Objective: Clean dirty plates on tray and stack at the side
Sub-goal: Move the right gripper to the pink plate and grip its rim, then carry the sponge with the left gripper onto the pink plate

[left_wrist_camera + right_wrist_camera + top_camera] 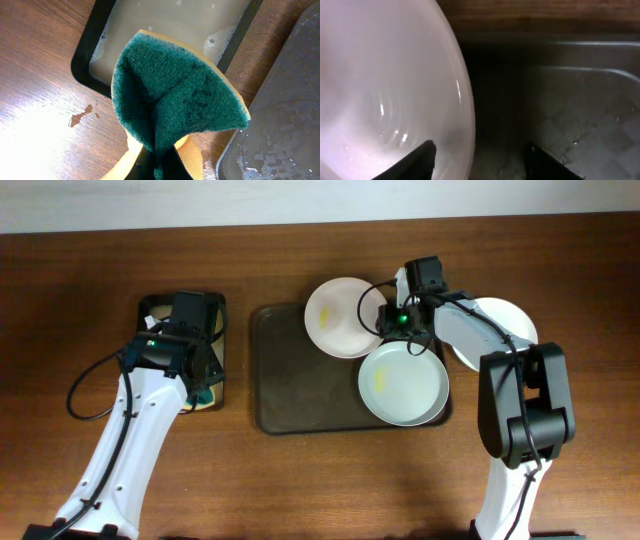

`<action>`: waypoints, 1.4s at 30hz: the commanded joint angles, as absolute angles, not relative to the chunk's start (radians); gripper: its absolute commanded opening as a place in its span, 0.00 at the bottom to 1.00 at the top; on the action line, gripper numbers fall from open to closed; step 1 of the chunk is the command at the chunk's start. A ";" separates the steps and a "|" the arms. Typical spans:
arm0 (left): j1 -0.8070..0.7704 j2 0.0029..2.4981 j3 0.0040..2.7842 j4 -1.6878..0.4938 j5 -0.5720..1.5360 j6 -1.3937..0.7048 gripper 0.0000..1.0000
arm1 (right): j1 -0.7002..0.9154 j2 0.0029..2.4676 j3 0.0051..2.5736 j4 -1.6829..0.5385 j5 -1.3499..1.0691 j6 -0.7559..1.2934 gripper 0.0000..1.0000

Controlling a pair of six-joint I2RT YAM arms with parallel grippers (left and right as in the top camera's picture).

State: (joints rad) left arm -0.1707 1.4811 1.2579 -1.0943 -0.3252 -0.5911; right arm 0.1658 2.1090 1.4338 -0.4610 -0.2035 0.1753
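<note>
Plates, white, three: two at the dark brown tray [295, 385], one on the table [80, 270] beside it.
Smeared plate [403, 383] lies inside the tray's right end, with yellowish marks on it. Rim plate [340, 317] sits across the tray's far edge. Third plate [503, 323] rests off the tray, partly under the right arm. Right gripper [480, 162] is spread wide, one finger over a white plate and the other over the tray floor. Left gripper [157, 162] is clamped on a green-and-yellow sponge [175, 95] above a small black tray [84, 47] of soapy water.
</note>
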 commanded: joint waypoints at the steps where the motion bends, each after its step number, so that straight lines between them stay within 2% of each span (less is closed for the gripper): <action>1: -0.166 1.472 1.257 -1.089 -0.324 -0.583 0.00 | 0.166 2.119 1.444 -0.455 -0.247 0.193 0.43; 2: -0.166 1.472 1.258 -1.089 -0.324 -0.583 0.00 | 0.166 2.119 1.444 -0.455 -0.260 0.192 0.38; 4: -0.166 1.471 1.257 -1.088 -0.324 -0.583 0.00 | 0.171 2.119 1.444 -0.456 -0.291 0.192 0.23; 6: -0.166 1.472 1.257 -1.085 -0.324 -0.583 0.00 | 0.186 2.119 1.444 -0.456 -0.315 0.192 0.16; 13: -0.167 1.472 1.246 -1.048 -0.324 -0.583 0.00 | 0.284 2.119 1.444 -0.474 -0.313 0.192 0.05; 22: -0.167 1.473 1.177 -0.901 -0.117 -0.473 0.00 | 0.390 2.119 1.444 -0.578 -0.307 0.192 0.04; 23: -0.167 1.473 1.170 -0.886 -0.098 -0.473 0.00 | 0.401 2.119 1.444 -0.589 -0.306 0.192 0.09; 24: -0.167 1.473 1.164 -0.872 -0.083 -0.473 0.00 | 0.408 2.119 1.444 -0.595 -0.306 0.192 0.21; 25: -0.167 1.473 1.158 -0.862 -0.068 -0.473 0.00 | 0.417 2.119 1.444 -0.595 -0.306 0.193 0.24; 35: -0.170 1.478 1.147 -0.838 0.006 -0.474 0.00 | 0.432 2.150 1.443 -0.527 -0.216 0.192 0.26; 38: -0.170 1.478 1.147 -0.834 0.010 -0.474 0.00 | 0.432 2.173 1.442 -0.504 -0.216 0.191 0.25; 40: -0.170 1.481 1.147 -0.828 0.038 -0.474 0.00 | 0.432 2.184 1.442 -0.494 -0.216 0.191 0.12; 42: -0.175 1.490 1.147 -0.819 0.072 -0.474 0.00 | 0.433 2.189 1.442 -0.505 -0.217 0.193 0.04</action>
